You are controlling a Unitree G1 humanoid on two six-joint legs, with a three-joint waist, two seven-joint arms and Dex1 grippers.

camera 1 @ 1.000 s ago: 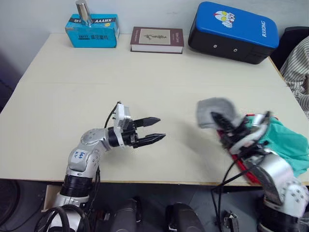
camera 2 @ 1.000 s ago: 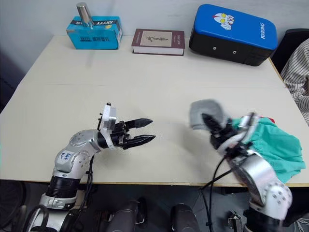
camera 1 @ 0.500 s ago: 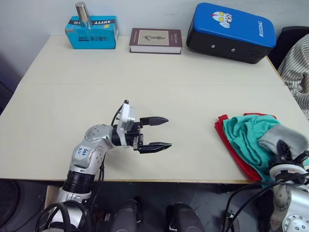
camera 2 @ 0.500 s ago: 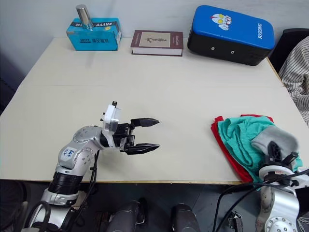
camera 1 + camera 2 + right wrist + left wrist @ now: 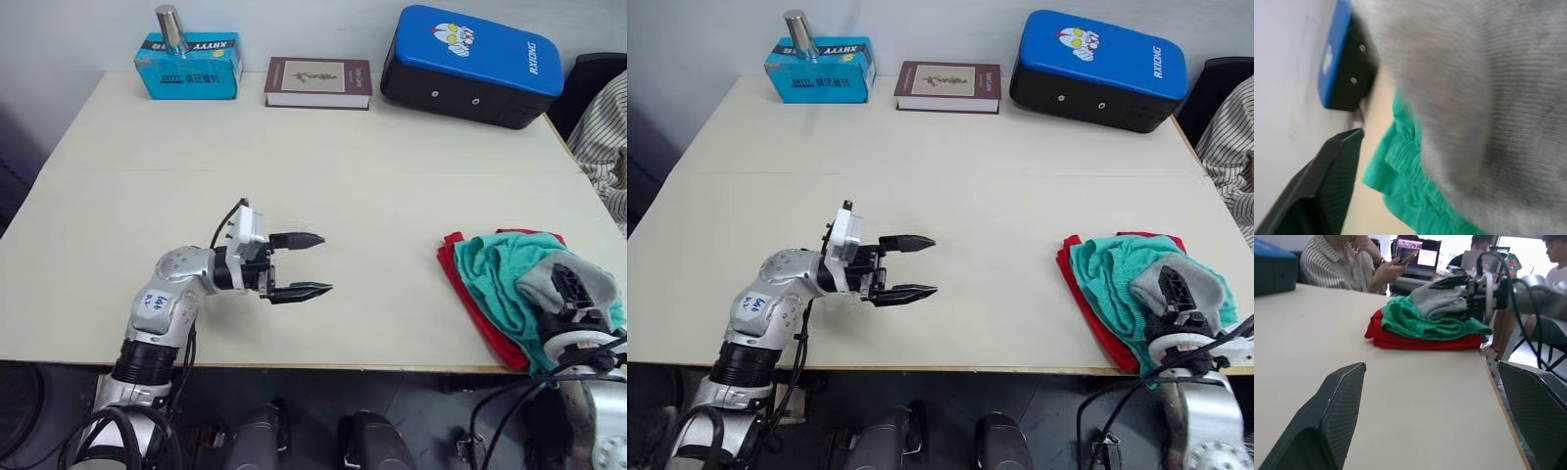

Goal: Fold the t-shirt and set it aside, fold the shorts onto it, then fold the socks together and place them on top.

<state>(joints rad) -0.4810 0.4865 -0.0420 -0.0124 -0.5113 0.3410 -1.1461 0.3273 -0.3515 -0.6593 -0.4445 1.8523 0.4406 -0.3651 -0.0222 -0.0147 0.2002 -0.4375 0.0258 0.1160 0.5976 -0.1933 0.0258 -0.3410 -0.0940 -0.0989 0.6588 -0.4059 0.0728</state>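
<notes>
At the lower right of the frame, the folded red t-shirt point(image 5: 475, 299) lies on the desk point(image 5: 323, 157) beneath the teal shorts point(image 5: 495, 269), grey socks point(image 5: 544, 284) on top. The right gripper point(image 5: 576, 291) rests at the socks, its grasp impossible to tell. At centre left, the left gripper point(image 5: 312, 264) hovers, fingers spread and empty.

Head cameras look down over the table point(image 5: 323, 166); wrist cameras sit low, near it.

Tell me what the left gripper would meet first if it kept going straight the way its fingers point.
Probably the folded pile: the open left gripper points across bare table toward the red t-shirt under the shorts and socks. Depth is uncertain.
</notes>
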